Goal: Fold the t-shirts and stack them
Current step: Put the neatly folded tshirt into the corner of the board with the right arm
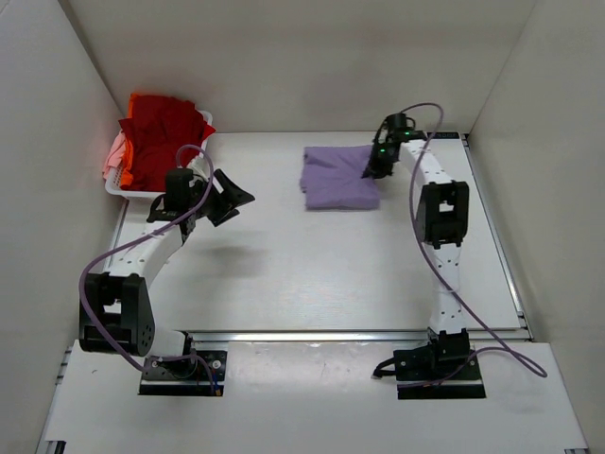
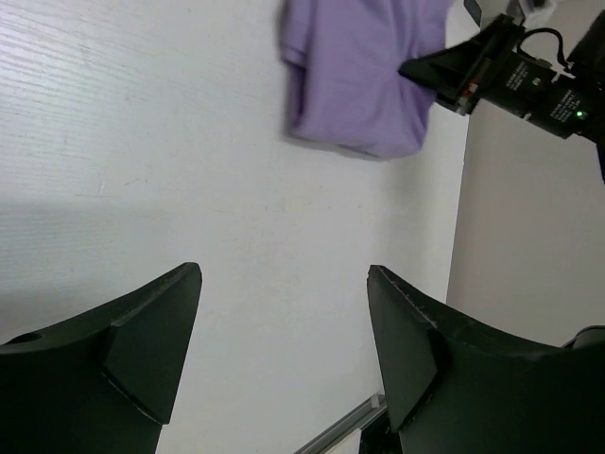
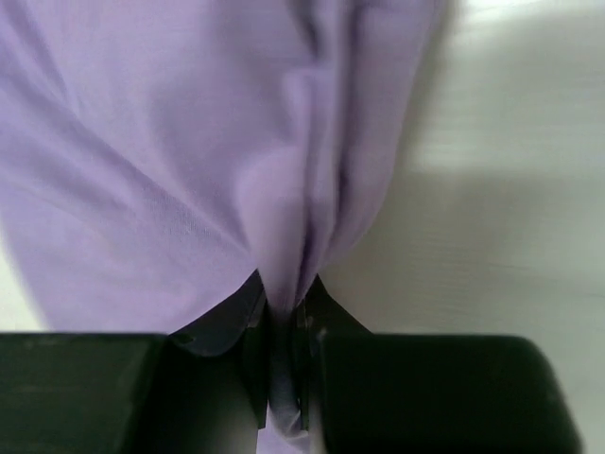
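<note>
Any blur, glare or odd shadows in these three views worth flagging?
Top external: even light, sharp, though the red t-shirt glows oversaturated. Left wrist: the lavender t-shirt has smeared edges; a soft shadow band crosses the table. Right wrist: cloth pinched in the right hand is soft-focused.

I'm seeing the lavender t-shirt [image 3: 189, 170] as soft matt cloth, creasing finely where the right gripper's [image 3: 284, 326] matt black plastic jaws are pinching it. The tabletop [image 2: 142, 142] is looking white, matt and faintly grained; the basket [image 1: 132, 194] is showing white plastic.
</note>
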`<state>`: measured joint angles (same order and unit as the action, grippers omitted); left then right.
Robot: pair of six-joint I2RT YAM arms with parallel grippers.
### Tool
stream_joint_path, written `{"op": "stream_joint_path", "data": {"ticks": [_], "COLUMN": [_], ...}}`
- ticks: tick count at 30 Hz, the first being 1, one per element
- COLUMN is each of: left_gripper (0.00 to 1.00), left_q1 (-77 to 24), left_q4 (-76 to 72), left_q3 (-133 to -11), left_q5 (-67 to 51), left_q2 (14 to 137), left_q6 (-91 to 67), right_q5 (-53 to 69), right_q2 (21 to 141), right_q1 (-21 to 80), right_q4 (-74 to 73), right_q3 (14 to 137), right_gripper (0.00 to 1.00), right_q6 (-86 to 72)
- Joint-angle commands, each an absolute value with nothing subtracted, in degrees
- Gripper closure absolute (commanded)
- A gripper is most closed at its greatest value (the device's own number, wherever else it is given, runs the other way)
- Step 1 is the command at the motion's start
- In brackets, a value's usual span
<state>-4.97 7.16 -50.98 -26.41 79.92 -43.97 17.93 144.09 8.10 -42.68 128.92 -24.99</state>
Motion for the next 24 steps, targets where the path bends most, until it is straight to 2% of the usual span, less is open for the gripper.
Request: {"op": "stream_joint_path", "data": {"ticks": [1, 7, 15, 24], "left_gripper": [0.18, 0.18, 0.18, 0.18], "left_q1": [-5.28, -5.80, -6.33, -7.12], "left_q4": [5.19, 5.89, 6.94, 9.22], "left_q3": [-50.62, -51.94, -54.93, -56.60], "left_q5": [-28.30, -28.31, -29.35, -29.97], "left_q2": [79.71, 81.21, 84.55, 86.66], "left_q6": [-43.77, -42.98, -41.75, -40.43], "right_q5": [0.28, -14.29, -24.77, -22.33], "right_q2": [141.06, 142.82, 143.17, 145.72], "right_q1": [1.06, -6.23, -8.35, -12.13], "right_q4": [-53.36, -49.94, -32.10, -22.24], "right_q3": [129.47, 130.96, 127.62, 129.90], "right_gripper": [1.00, 1.00, 1.00, 1.00], "right_q6": [-7.41, 8.67, 20.12, 19.95]}}
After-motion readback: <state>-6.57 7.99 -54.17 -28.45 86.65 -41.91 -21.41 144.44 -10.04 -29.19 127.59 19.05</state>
